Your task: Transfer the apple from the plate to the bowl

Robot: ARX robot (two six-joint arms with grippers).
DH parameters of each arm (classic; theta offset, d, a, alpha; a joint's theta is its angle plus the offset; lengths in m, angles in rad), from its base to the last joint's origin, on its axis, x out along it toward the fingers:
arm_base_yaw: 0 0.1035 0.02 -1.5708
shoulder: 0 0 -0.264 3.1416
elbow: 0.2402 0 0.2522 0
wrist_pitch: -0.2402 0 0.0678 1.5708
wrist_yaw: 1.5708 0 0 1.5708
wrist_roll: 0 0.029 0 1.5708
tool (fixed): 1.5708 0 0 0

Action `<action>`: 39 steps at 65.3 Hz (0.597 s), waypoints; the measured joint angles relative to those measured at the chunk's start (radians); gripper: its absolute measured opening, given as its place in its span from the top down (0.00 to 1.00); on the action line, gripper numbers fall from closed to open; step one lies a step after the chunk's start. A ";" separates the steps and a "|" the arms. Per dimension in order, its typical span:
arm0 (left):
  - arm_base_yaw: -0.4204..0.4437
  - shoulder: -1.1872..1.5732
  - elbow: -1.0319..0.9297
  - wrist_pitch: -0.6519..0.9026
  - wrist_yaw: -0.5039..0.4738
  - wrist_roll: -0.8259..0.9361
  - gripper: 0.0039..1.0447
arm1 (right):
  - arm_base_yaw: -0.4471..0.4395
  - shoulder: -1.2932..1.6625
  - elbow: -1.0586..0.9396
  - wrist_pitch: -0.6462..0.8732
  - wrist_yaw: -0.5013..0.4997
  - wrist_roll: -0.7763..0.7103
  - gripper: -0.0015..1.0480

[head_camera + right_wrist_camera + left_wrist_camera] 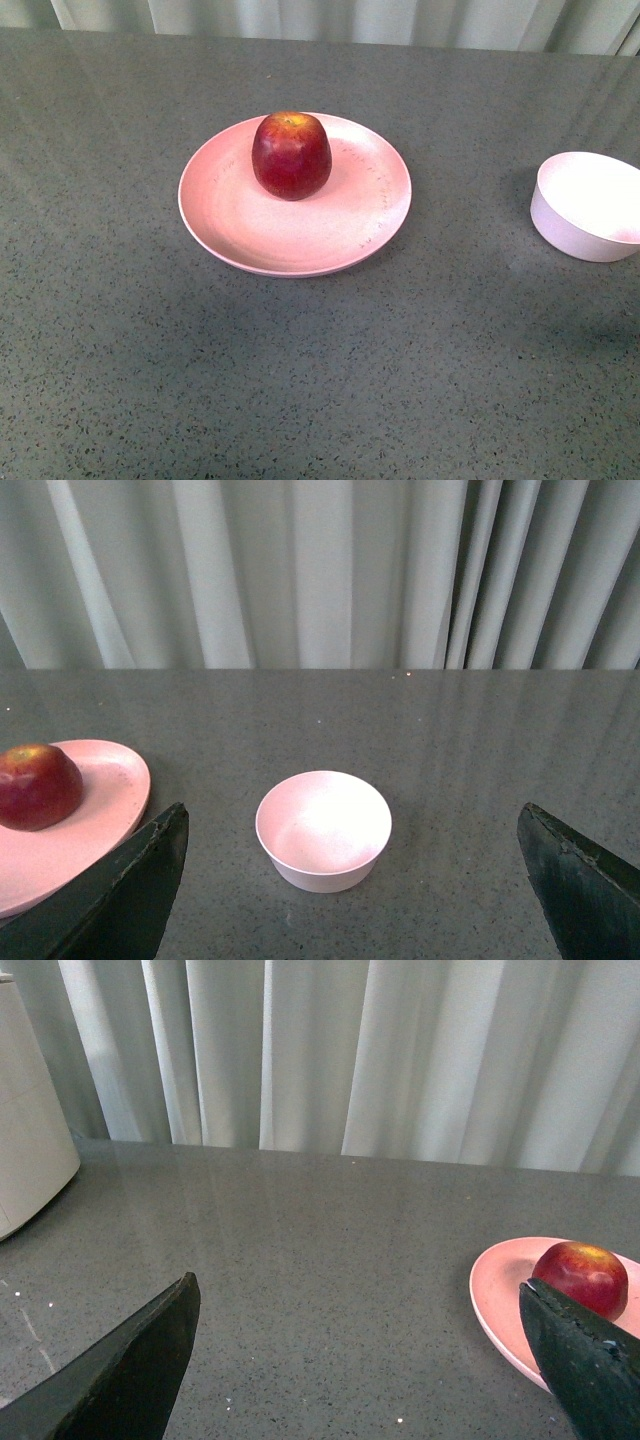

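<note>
Grasp not yet begun: the apple (pixel 291 155) rests on the plate (pixel 250 235), with the bowl (pixel 590 205) well right of the plate. The left gripper (pixel 360 1380) and right gripper (pixel 350 900) have fingers wide apart, empty. The next move is probably to reach for the apple.

dark-red apple (pixel 291 156) sits upright on the wide pink plate (pixel 250 235); the empty pale bowl (pixel 585 207) stands apart, right.
</note>
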 joint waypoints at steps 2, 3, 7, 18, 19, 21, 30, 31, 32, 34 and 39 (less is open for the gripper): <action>0.000 0.000 0.000 0.000 0.000 0.000 0.08 | 0.000 0.000 0.000 0.000 0.000 0.000 0.09; 0.000 0.000 0.000 0.000 0.000 0.000 0.08 | 0.000 0.000 0.000 0.000 0.000 0.000 0.09; 0.000 0.000 0.000 0.000 0.000 0.000 0.08 | -0.011 0.026 0.017 -0.052 -0.043 0.009 0.09; 0.000 0.000 0.000 0.000 0.000 0.000 0.08 | -0.177 0.369 0.177 -0.333 -0.288 0.006 0.09; 0.000 0.000 0.000 0.000 0.000 0.000 0.08 | -0.187 0.383 0.181 -0.324 -0.297 0.003 0.09; 0.000 0.000 0.000 0.000 0.000 0.000 0.08 | -0.231 0.444 0.200 -0.278 -0.332 -0.011 0.09; 0.000 0.000 0.000 0.000 0.000 0.000 0.08 | -0.346 0.669 0.273 -0.100 -0.409 -0.087 0.09; 0.000 0.000 0.000 0.000 0.000 0.000 0.08 | -0.356 0.711 0.283 -0.069 -0.409 -0.102 0.09; 0.000 0.000 0.000 0.000 0.000 0.000 0.08 | -0.363 0.753 0.292 -0.039 -0.409 -0.117 0.09; 0.000 0.000 0.000 0.000 0.000 0.000 0.08 | -0.372 0.818 0.307 0.003 -0.415 -0.143 0.09; 0.000 0.000 0.000 0.000 0.000 0.000 0.08 | -0.384 0.996 0.352 0.081 -0.429 -0.186 0.09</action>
